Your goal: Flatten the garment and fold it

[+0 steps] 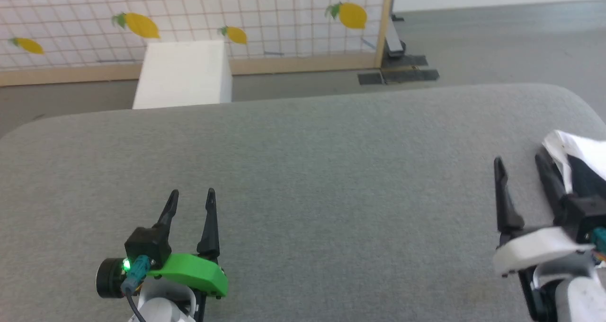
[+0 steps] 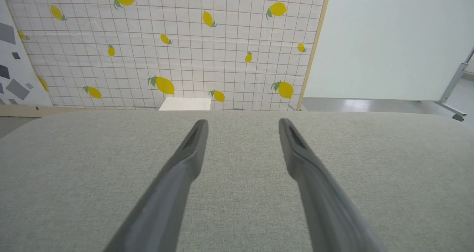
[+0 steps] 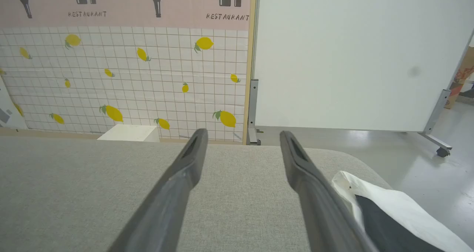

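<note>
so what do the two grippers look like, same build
Nearly. The left gripper and right gripper both have two long, dark, tapering fingers on a black block with a teal connector. The left has a bright green bracket, a lit green light and a black cable; the right's bracket is white.

The garment (image 1: 574,147) lies crumpled at the right edge of the counter (image 1: 303,170), white cloth wrapped over a black part, just beside the outer finger of my right gripper (image 1: 518,159).
</note>
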### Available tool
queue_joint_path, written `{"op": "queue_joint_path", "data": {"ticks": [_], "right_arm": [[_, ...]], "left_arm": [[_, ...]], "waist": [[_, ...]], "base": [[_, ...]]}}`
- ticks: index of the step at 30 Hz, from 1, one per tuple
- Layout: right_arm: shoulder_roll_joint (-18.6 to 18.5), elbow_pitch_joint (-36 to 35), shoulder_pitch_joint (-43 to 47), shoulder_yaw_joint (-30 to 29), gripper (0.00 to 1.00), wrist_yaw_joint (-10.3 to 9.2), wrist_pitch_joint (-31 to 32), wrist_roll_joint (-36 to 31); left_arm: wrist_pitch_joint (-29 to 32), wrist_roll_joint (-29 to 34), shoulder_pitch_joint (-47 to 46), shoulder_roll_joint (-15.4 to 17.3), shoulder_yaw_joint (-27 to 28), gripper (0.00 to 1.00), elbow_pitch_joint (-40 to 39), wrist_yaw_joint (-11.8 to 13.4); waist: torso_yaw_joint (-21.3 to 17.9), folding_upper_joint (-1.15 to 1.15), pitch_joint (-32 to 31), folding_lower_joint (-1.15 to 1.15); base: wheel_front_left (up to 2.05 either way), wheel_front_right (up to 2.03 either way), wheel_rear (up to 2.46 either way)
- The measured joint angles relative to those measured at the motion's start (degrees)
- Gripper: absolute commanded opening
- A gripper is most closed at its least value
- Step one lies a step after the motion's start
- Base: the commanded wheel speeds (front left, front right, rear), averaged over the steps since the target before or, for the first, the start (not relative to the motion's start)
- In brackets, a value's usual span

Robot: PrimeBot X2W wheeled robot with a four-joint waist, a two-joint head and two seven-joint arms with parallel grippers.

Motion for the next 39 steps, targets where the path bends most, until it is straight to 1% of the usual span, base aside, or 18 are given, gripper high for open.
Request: {"op": "queue_joint_path", "data": {"ticks": [6, 12, 26, 27, 39], "right_arm": [[1.14, 0.04, 3.82, 0.96, 1.00, 0.00, -2.26, 0.66], [1.15, 1.00, 5.85, 1.86, 1.00, 0.00, -3.19, 1.80], [1.19, 1.33, 6.47, 3.25, 1.00, 0.00, -3.37, 2.50], [1.18, 1.34, 6.47, 3.25, 0.00, 0.00, -3.36, 2.50], [1.16, 1.35, 6.46, 3.31, 0.00, 0.00, -3.16, 2.47]], "left_arm": [[0.00, -1.04, 1.44, -0.32, 0.35, 1.00, -0.29, 0.24], [0.00, -1.58, 3.37, -0.62, 0.29, 1.00, -0.48, 0.32], [-0.03, -1.97, 4.27, -0.92, 0.68, 1.00, -1.20, 0.48], [-0.02, -1.97, 4.25, -0.92, 0.68, 0.00, -1.18, 0.48], [0.49, -1.93, 4.24, -0.92, 0.47, 0.00, -1.31, 0.48]], "waist": [[2.44, 0.00, -1.97, 0.00], [3.79, 0.00, -2.86, 0.00], [4.09, 0.00, -2.69, 0.00], [4.08, 0.00, -2.70, 0.00], [4.07, 0.00, -2.63, 0.00]], "base": [[0.00, 0.00, 0.00], [0.00, 0.00, 0.00], [0.00, 0.00, 0.00], [0.00, 0.00, 0.00], [0.00, 0.00, 0.00]]}}
